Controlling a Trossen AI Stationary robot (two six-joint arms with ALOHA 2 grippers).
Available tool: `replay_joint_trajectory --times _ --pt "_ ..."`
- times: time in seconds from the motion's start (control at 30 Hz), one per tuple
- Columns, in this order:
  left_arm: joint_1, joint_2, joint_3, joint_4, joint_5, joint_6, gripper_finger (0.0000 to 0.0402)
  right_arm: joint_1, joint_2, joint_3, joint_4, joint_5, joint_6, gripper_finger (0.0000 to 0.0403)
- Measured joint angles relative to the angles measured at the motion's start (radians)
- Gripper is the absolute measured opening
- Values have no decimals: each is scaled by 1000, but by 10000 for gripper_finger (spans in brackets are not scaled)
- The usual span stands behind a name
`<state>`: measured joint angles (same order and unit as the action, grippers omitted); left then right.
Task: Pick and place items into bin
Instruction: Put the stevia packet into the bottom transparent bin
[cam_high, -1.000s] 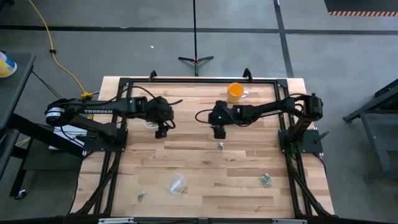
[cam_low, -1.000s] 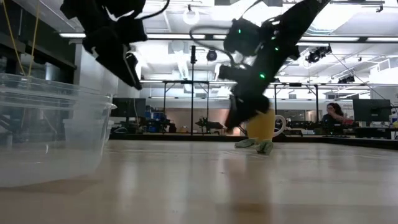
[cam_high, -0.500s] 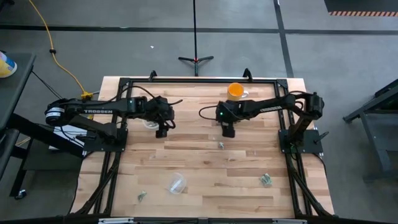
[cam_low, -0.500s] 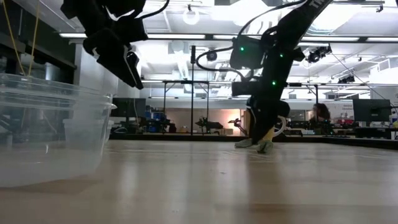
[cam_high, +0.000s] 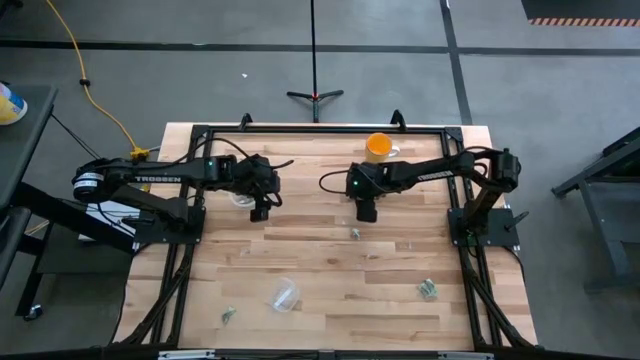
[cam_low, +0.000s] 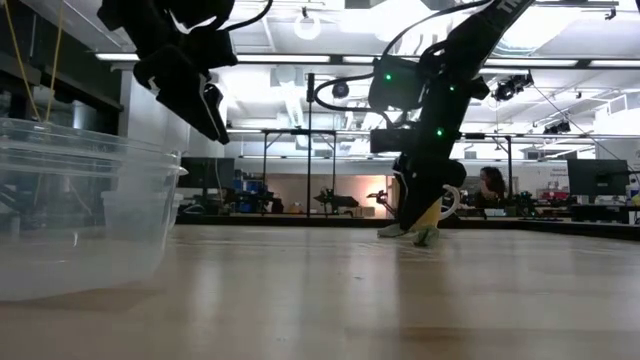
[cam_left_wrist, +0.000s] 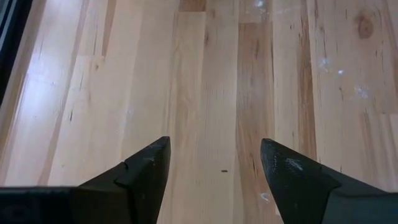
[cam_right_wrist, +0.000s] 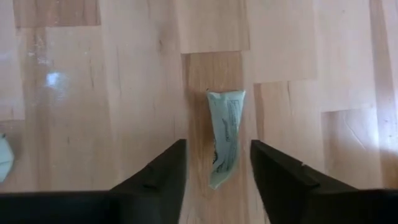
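Observation:
A small silvery grey-green sachet (cam_right_wrist: 226, 124) lies flat on the wood, seen in the right wrist view in line with the gap between my open right gripper (cam_right_wrist: 217, 144). From above, that sachet (cam_high: 355, 234) sits just nearer than the right gripper (cam_high: 366, 211), which points down close over the table (cam_low: 415, 215). A second piece (cam_right_wrist: 3, 155) shows at the edge of the wrist view. My left gripper (cam_high: 260, 212) hangs open over bare wood (cam_left_wrist: 214, 146), left of centre. Other pieces (cam_high: 428, 290) (cam_high: 228, 315) lie near the near edge.
The orange mug (cam_high: 378, 148) stands near the far edge, just behind the right arm. A clear plastic bin (cam_high: 284, 294) sits near the near edge and fills the left of the low view (cam_low: 80, 200). A black frame (cam_high: 300, 130) runs around the table. A person (cam_low: 490, 185) is in the room behind.
My right gripper has shifted a little toward the table's right and come down toward the sachet, tipping more upright; for the last half second it has stayed put. The sachet has not moved.

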<state>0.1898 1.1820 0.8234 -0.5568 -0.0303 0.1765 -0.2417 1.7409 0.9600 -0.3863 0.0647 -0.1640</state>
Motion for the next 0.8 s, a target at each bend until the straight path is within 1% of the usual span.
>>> replay_joint_trajectory --times 0.07,0.17,0.33,0.53,0.6,0.7,0.73,0.8 --pt "0 0 0 0 0 -1 282 0 0 0 -6 -23 0 144" --pt "0 0 0 0 0 -2 282 0 0 0 -6 -22 0 121" --pt "0 0 0 -1 0 -24 282 0 1 0 -11 -5 3 100" --pt "0 0 0 -7 1 -26 282 0 40 0 -9 -11 2 71" --pt "0 0 0 -8 1 -26 282 0 45 1 -9 -11 4 52" --pt "0 0 0 -7 1 -24 282 2 42 1 3 -10 4 13" --pt "0 0 0 -7 1 -23 282 4 39 0 9 -9 2 7" --pt "0 0 0 -6 0 -23 282 12 39 -1 34 -3 -18 10"
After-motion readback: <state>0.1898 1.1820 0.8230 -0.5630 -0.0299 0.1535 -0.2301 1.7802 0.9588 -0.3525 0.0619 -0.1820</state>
